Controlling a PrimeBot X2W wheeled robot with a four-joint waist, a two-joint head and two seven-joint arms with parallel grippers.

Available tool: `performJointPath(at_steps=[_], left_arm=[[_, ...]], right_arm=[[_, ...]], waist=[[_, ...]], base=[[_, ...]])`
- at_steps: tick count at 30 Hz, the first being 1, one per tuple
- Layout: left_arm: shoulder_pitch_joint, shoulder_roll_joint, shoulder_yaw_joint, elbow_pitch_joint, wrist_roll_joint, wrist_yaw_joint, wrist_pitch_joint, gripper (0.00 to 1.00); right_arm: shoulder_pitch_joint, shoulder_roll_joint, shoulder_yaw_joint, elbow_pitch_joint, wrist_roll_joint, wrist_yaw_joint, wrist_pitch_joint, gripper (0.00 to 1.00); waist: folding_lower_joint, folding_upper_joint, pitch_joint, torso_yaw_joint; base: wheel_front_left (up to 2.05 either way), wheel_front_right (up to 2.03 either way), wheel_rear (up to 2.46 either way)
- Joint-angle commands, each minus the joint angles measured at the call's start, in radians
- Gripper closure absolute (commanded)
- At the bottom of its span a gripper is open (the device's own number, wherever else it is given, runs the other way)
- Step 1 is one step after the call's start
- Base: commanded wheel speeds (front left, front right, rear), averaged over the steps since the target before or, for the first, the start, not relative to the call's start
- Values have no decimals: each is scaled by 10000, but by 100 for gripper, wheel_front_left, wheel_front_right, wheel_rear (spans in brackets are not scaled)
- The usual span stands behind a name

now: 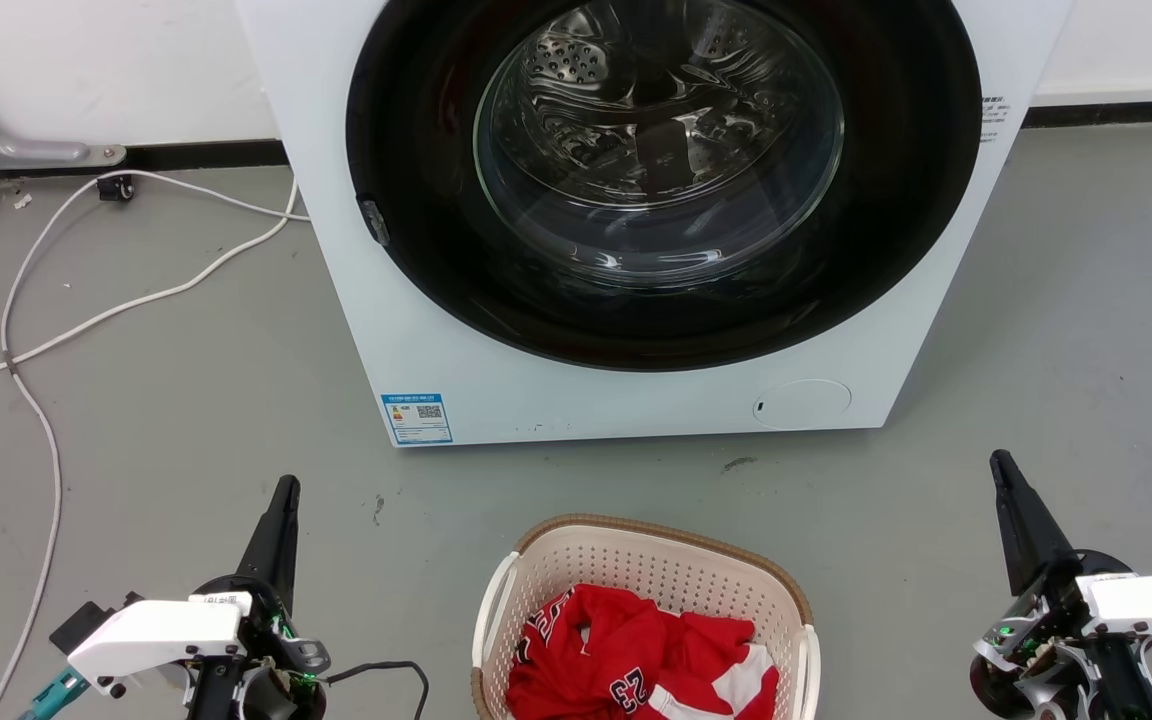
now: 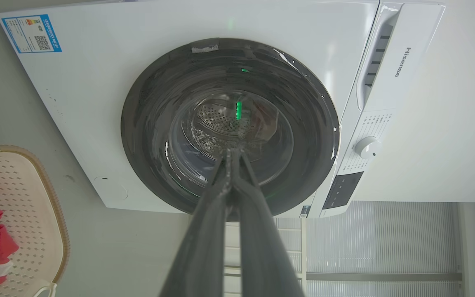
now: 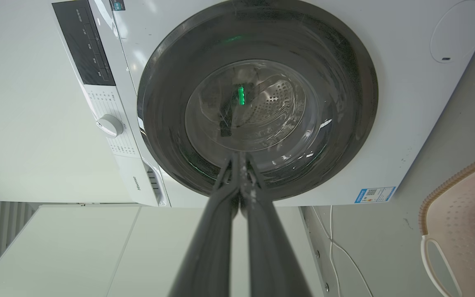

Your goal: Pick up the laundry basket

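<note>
**Basket on the floor between two closed grippers**

In the head view the left gripper (image 1: 286, 490) sits at about 7 o'clock, its two dark fingers pressed together tip to tip and holding nothing; the left wrist view shows the same closed pair.

The laundry basket (image 1: 636, 527) stands on the grey floor at 6 o'clock, just in front of the washer (image 1: 436, 300) and between the two grippers, well apart from both. It looks like thin, perforated plastic: light, fairly stiff, but likely to flex if squeezed at the wall. A red jersey (image 1: 636, 645) lies loose inside and should add little weight. The best holds are probably the white left handle (image 1: 494, 600) at the basket's 9 o'clock and the white right handle (image 1: 809, 665) at its 3 o'clock, taken together so it rises level. The smooth plastic may slip in a one-sided pinch.

The right gripper (image 1: 1004, 470) is at about 4 o'clock, fingers likewise shut and empty.

As for writing, a blue label (image 1: 417, 418) with a QR code sits at the washer's lower left, its text too small to read. The jersey carries "23" (image 1: 626, 692). The left wrist view shows "Hisense" (image 2: 402, 62) on the drawer.
</note>
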Motion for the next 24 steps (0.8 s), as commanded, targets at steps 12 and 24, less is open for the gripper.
performJointPath(at_steps=[12,24], left_arm=[[-103,-16,46,11,48,-29,61,100],[-104,-26,60,12,61,-29,59,100]], right_arm=[[-106,-23,-4,4,42,-3,13,100],[-106,-23,-4,4,42,-3,13,100]], waist=[[0,-1,0,0],[0,-1,0,0]], base=[[0,0,0],[0,0,0]])
